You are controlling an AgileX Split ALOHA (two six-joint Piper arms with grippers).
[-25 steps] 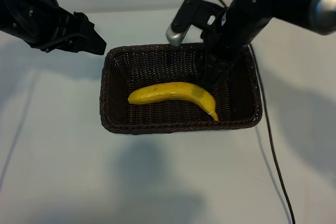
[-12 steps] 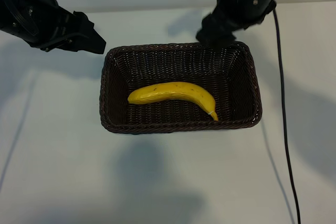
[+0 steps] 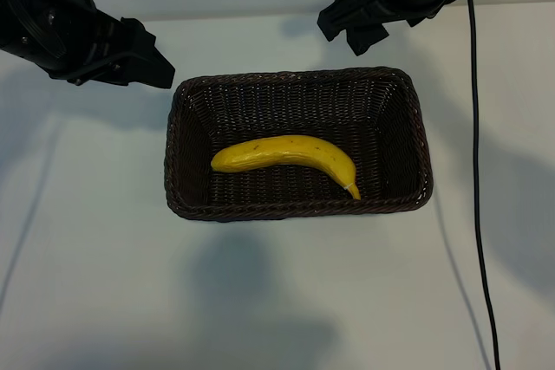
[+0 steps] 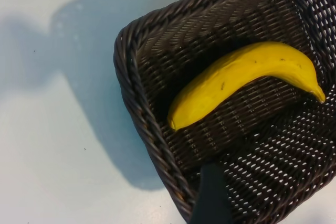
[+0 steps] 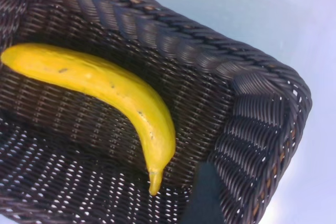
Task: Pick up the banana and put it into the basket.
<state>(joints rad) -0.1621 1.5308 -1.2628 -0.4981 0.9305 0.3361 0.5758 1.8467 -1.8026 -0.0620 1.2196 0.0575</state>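
We find the banana [image 3: 290,158] lying flat on the floor of the basket [image 3: 186,205], touching neither arm — the placing step looks done. The right end effector [image 3: 354,30] hangs above the basket's far rim, jaws wide and empty; the left end effector [image 3: 147,67] sits parked beside the basket's corner, open and empty. Next, we judge, only a retreat over the tabletop [image 3: 277,301] remains.

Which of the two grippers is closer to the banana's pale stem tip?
The right gripper, above the basket's far rim. The banana points its tip toward that side; the left gripper is beyond the opposite corner.
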